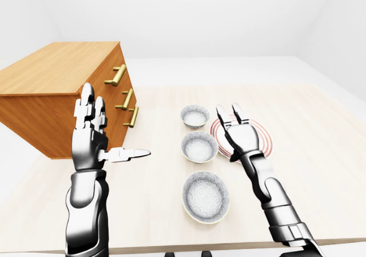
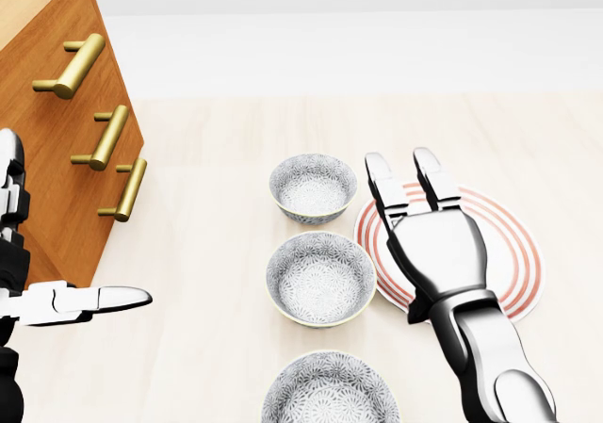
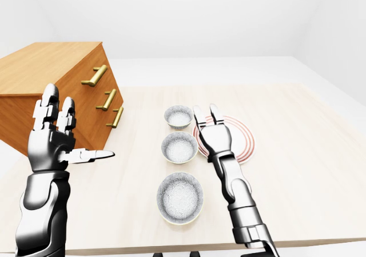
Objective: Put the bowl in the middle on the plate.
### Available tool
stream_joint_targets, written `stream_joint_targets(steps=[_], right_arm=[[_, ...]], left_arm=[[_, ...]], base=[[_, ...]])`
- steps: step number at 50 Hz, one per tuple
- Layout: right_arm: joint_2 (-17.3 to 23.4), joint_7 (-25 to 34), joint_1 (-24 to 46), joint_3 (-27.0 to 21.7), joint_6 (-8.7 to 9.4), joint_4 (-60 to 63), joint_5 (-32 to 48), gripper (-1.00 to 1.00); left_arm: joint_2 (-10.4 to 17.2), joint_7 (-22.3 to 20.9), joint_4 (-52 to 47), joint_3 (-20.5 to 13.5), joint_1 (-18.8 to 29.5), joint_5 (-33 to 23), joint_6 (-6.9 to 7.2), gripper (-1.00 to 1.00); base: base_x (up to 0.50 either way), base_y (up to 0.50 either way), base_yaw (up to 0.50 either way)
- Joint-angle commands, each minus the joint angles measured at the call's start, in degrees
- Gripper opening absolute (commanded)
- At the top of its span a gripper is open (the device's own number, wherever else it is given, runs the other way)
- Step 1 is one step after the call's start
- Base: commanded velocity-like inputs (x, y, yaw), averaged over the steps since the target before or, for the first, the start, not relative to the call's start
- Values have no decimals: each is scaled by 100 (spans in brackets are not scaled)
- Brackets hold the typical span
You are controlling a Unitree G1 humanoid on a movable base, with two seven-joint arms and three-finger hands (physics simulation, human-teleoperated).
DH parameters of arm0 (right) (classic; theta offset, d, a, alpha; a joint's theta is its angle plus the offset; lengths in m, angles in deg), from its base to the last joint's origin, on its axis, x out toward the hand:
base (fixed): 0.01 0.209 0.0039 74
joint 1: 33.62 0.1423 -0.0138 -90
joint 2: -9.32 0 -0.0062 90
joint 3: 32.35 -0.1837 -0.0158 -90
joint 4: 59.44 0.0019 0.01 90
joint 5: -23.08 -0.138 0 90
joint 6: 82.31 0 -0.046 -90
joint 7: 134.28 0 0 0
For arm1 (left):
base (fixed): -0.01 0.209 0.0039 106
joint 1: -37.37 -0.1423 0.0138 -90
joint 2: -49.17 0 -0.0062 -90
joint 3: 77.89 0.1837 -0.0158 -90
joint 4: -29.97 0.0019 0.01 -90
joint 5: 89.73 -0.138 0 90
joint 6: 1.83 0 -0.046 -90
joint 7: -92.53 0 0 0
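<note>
Three grey patterned bowls stand in a column on the pale wooden table. The middle bowl (image 2: 320,278) lies between a smaller upper bowl (image 2: 313,187) and a larger lower bowl (image 2: 330,395). Right of the column lies a white plate (image 2: 513,253) with red rings. My right hand (image 2: 415,183) hovers open over the plate's left half, fingers pointing up the view, just right of the middle bowl and not touching it. My left hand (image 1: 100,131) is raised open at the left, holding nothing, its thumb (image 2: 108,299) pointing right.
A wooden chest of drawers (image 1: 57,91) with three brass handles (image 2: 104,138) stands on the table at the left, close behind my left hand. The table's near edge (image 1: 229,246) runs along the bottom of the left-eye view.
</note>
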Motion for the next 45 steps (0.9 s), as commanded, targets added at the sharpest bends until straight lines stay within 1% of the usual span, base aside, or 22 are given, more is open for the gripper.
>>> stream_joint_targets(steps=[1,5,17,28,34,45], right_arm=[[-54,-219,-34,113,0,-83,108,100],[-70,-100,-103,134,0,-53,-6,100],[-149,-71,-124,181,0,-119,-20,100],[-233,-230,7,285,0,-316,85,100],[-290,-438,112,388,0,-494,266,100],[-350,-525,108,481,0,-562,348,100]], left_arm=[[1,-7,10,-10,-9,8,0,100],[5,-10,20,-15,-8,5,0,100],[-6,-11,8,0,-15,4,0,100],[6,-5,-10,-21,2,26,0,100],[5,-1,5,-21,6,31,0,100],[4,-7,35,-19,-13,33,0,100]], base=[[0,0,0],[0,0,0],[0,0,0],[0,0,0],[0,0,0],[0,0,0]])
